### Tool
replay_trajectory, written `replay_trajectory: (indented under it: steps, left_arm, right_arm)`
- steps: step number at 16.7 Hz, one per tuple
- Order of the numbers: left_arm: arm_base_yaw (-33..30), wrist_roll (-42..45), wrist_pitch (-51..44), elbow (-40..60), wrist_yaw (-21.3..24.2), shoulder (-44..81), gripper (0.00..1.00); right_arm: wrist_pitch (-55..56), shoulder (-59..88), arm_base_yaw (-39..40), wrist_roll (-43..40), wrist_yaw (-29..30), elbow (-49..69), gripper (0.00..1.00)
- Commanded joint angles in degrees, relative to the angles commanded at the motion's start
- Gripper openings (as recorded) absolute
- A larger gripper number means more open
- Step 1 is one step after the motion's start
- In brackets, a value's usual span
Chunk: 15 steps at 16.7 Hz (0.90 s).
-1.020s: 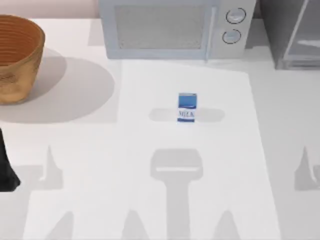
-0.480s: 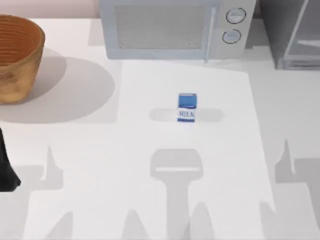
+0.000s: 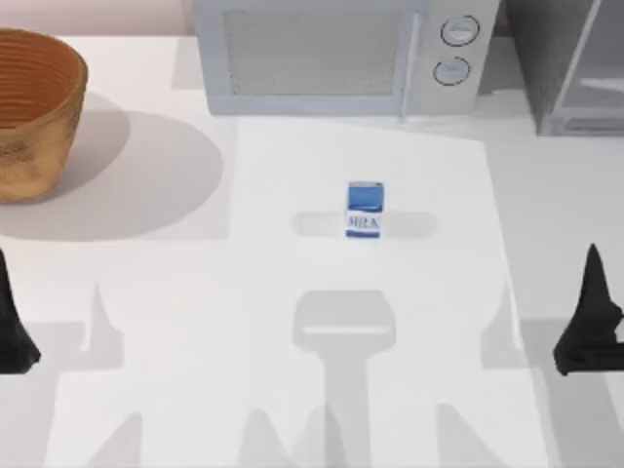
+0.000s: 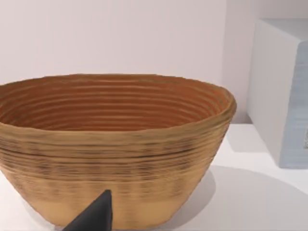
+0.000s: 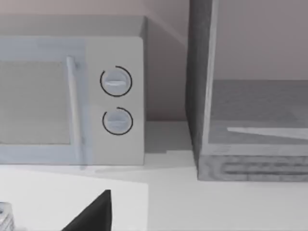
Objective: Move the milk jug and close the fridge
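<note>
At the middle of the bench stands the milk jug, upright, blue half above white half with its lettering facing the near side, apart from everything else and with neither arm touching it. Beyond it, along the far edge, sits the light-grey microwave with its two round knobs at the right end of its front. Just right of the microwave, in the far right corner, is the fridge, a dark speckled grey box with a pale glassy panel; from above only its corner and framed panel can be made out. From the right wrist view the fridge stands close beside the microwave, a narrow strip of bench between them, and the grey inside of the fridge shows past its upright frame, with a ribbed lip along the bottom. Far to the left a woven basket sits near the far left corner; the left wrist view looks into its ringed brown bowl with the microwave's side beyond. My right gripper hangs over the near right part of the bench, well apart from the jug. My left gripper is at the near left edge. Whether either gripper's fingers are spread or pressed together I cannot tell.
</note>
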Motion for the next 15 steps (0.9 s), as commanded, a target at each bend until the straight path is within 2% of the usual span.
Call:
replay_trajectory:
  steps: [3,10,15]
  left_arm:
    - [0.00,0.00,0.00,0.00,0.00,0.00,1.00]
    - [0.00,0.00,0.00,0.00,0.00,0.00,1.00]
    - [0.00,0.00,0.00,0.00,0.00,0.00,1.00]
  right_arm:
    - [3.97,4.10,4.07,0.13,4.12,0.15,1.00]
    - [5.12,5.84,4.49,0.25,4.13,1.09,1.00]
    - [12.58,19.87,5.84,0.28,4.93,9.21,1.00]
